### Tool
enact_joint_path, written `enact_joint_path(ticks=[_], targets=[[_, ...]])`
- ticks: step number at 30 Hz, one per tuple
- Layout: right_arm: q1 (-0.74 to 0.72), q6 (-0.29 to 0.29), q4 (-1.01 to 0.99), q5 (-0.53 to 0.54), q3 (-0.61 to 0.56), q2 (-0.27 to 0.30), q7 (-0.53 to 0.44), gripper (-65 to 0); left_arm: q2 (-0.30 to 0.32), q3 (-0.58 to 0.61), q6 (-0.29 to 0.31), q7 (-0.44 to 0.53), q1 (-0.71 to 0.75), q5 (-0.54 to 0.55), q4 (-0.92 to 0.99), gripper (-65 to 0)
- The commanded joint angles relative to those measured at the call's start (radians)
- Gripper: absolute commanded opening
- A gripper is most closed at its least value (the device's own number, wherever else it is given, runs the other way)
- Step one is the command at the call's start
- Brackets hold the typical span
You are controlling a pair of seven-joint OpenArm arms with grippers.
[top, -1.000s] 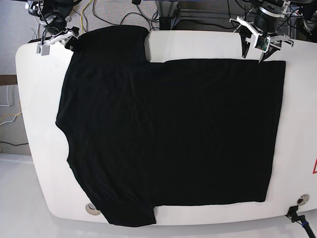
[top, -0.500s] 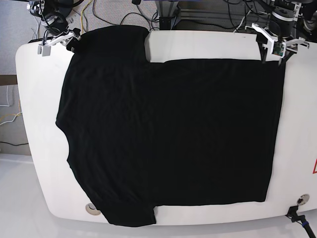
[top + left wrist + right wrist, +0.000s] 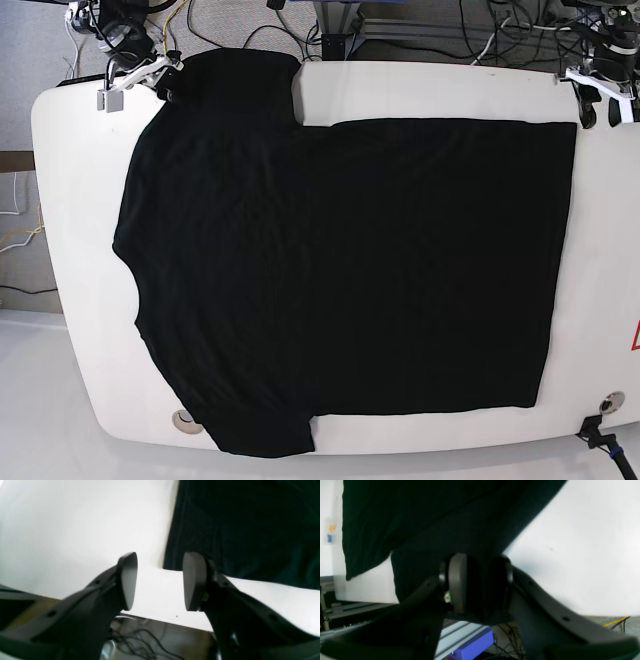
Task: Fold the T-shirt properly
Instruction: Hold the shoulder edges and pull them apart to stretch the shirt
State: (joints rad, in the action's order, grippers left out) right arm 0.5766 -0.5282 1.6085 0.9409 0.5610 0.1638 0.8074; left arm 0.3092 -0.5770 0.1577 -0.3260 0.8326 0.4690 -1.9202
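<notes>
Shifted outward along the far edge was the left gripper [image 3: 160, 581], and nudged slightly inward the right gripper [image 3: 148, 88].

By the base view the shirt [image 3: 345, 265] was shown spread across most of the white table [image 3: 85, 255], its sleeves at far and near sides. In the left wrist view a gap was seen between the left jaws, part-way open, with nothing held; the shirt's corner was partly covered by one finger. From the base view alone that gap could not be judged. In the right wrist view dark cloth was seen between the right jaws, set apart; whether it was gripped could not be told. No container was seen. Beyond the table's far edge cables [image 3: 510, 640] and a purple block [image 3: 475, 643] were seen, the block partly hidden by the sleeve.
</notes>
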Motion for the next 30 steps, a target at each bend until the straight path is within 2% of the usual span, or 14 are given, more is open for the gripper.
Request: enact_joint_path(ticks=[1, 5, 8, 11, 15, 16, 18, 23, 30], targets=[[0.019, 0.024, -0.006, -0.065, -0.007, 0.007, 0.04, -45.9, 0.014, -0.084, 0.057, -0.023, -0.018, 0.088, 0.063, -37.4], [0.023, 0.027, -0.009, -0.073, -0.013, 0.007, 0.04, -46.2, 0.011, -0.213, 0.205, -0.086, -0.046, 0.248, 0.141, -37.6], [0.022, 0.023, -0.011, -0.075, -0.012, 0.006, 0.043, -46.1, 0.01, -0.291, 0.272, -0.134, -0.052, 0.38, 0.18, -36.9], [0.025, 0.022, -0.009, -0.073, -0.013, 0.007, 0.045, -46.3, 0.011, -0.315, 0.282, -0.158, -0.062, 0.437, 0.209, -36.4], [0.023, 0.02, -0.01, -0.076, -0.016, 0.008, 0.042, -46.5, 0.012, -0.313, 0.278, -0.158, -0.074, 0.441, 0.234, -36.8], [0.017, -0.001, -0.003, -0.026, -0.021, 0.008, 0.013, -46.8, 0.017, -0.319, 0.286, -0.159, -0.069, 0.432, 0.21, -37.2], [0.016, -0.002, -0.004, -0.023, -0.024, 0.009, 0.011, -49.7, 0.017, -0.319, 0.291, -0.165, -0.066, 0.435, 0.205, -37.4], [0.012, -0.01, -0.007, -0.03, -0.036, 0.01, 0.006, -65.0, 0.028, -0.321, 0.297, -0.171, -0.068, 0.436, 0.2, -37.9], [0.007, -0.013, -0.004, -0.038, -0.041, 0.009, 0.005, -65.0, 0.064, -0.273, 0.301, -0.182, -0.1, 0.424, 0.205, -37.8]])
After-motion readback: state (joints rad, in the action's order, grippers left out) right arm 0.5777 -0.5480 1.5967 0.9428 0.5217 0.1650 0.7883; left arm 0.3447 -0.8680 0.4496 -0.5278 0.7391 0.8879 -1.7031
